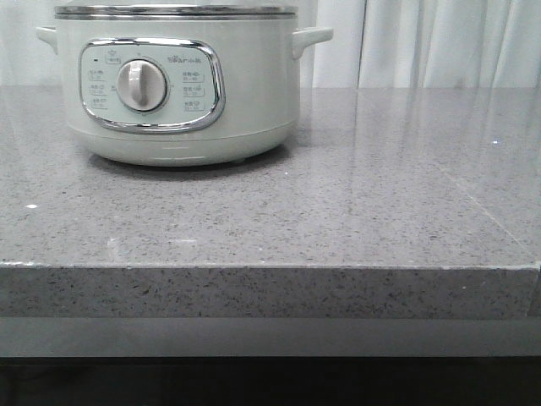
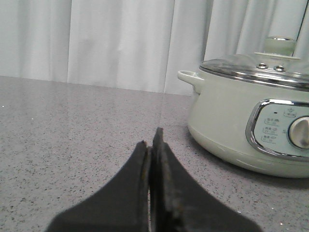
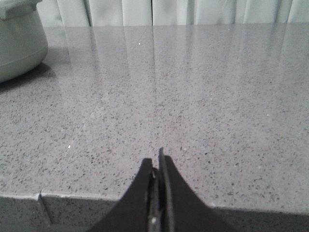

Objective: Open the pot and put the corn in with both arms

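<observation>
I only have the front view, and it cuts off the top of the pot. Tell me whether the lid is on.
Observer: Yes. The left wrist view shows a glass lid seated on the pot, with its knob on top.
Operator: Report the left tool.
Observer: The left tool is shut with nothing in it, low over the table.
Operator: Now the right one.
Observer: The right tool is shut and empty too, by the table's near edge.
</observation>
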{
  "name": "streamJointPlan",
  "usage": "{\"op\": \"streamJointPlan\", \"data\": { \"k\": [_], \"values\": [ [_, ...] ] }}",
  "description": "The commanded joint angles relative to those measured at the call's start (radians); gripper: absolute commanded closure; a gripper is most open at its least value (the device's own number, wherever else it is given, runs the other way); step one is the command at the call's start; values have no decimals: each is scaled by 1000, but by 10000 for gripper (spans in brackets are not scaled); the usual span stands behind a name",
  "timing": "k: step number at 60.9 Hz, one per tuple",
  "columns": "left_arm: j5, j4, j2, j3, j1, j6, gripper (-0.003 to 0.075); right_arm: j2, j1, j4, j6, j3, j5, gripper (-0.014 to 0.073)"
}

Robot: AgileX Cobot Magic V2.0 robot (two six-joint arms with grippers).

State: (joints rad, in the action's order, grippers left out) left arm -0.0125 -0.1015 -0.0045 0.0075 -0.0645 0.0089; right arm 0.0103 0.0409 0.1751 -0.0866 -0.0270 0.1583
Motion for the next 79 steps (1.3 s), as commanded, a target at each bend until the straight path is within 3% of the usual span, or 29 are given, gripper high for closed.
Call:
{"op": "streamJointPlan", "data": {
  "k": [1, 27, 36, 45, 79],
  "values": [
    [-76, -5, -19, 3, 2, -9, 741, 23, -9, 3, -8, 0, -95, 661],
    [-76, -5, -19, 3, 2, -9, 741, 23, -9, 3, -8, 0, -100, 661],
    [-76, -5, -19, 3, 2, -9, 741, 23, -9, -1, 11, 0, -178, 661],
    [-76, -5, -19, 3, 2, -9, 741, 23, -17, -89, 99, 0, -258, 661],
    [-76, -5, -19, 3, 2, -9, 741, 23, -32, -136, 135, 0, -255, 661]
  ]
}}
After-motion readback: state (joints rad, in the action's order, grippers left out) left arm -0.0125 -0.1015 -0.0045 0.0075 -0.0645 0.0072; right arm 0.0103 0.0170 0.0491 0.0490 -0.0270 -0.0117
